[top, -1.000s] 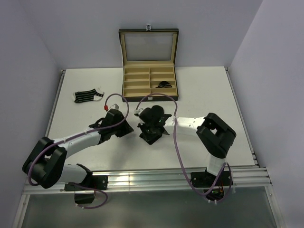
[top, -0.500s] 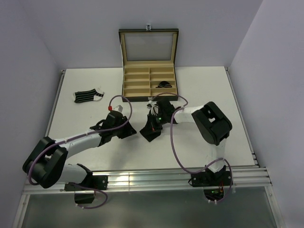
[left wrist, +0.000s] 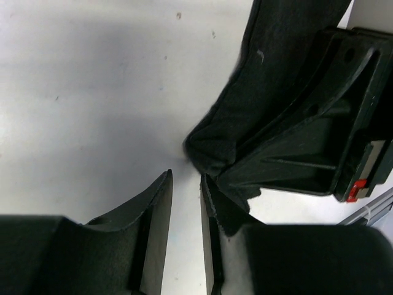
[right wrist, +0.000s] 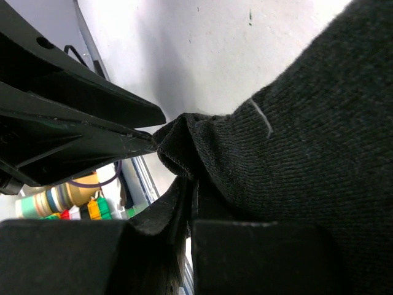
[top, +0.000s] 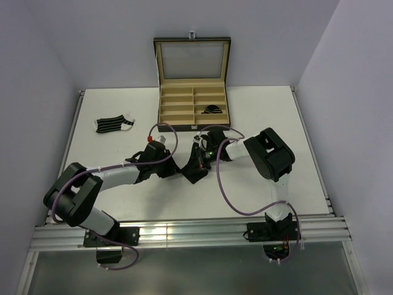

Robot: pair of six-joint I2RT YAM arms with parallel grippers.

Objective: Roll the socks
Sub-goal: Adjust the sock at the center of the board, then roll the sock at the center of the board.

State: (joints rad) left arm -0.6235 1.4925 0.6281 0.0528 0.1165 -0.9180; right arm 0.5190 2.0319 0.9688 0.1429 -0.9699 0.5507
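The right claw (right wrist: 189, 196) is clamped on the black sock (right wrist: 276, 147), with a fold of the knit pinched between its pads. It holds the sock low at the tabletop (top: 264, 117), near the middle and somewhat toward the near edge. Held this way, the sock presents one bunched corner to the other arm. That looks like the reason for the grip: it offers a free end to be taken.

The left claw (left wrist: 185, 179) reaches in low from the left side. Its jaws are a narrow way apart, with bare tabletop showing between them and nothing caught. Its tips sit just beside the bunched corner, either apart from it or barely brushing it; the wrist view is too close to tell which. I judge the step in hand to be a two-armed start of the roll, with one end pinned and the other about to be nipped and turned over.

A striped sock (top: 113, 124) lies flat near the left edge, toward the far corner. It is well apart from both arms and not yet rolled. The open box (top: 178, 101) stands at the middle of the far edge. A small dark bundle (top: 212, 109) rests in one of its right-hand compartments, so the box is likely where finished rolls go.
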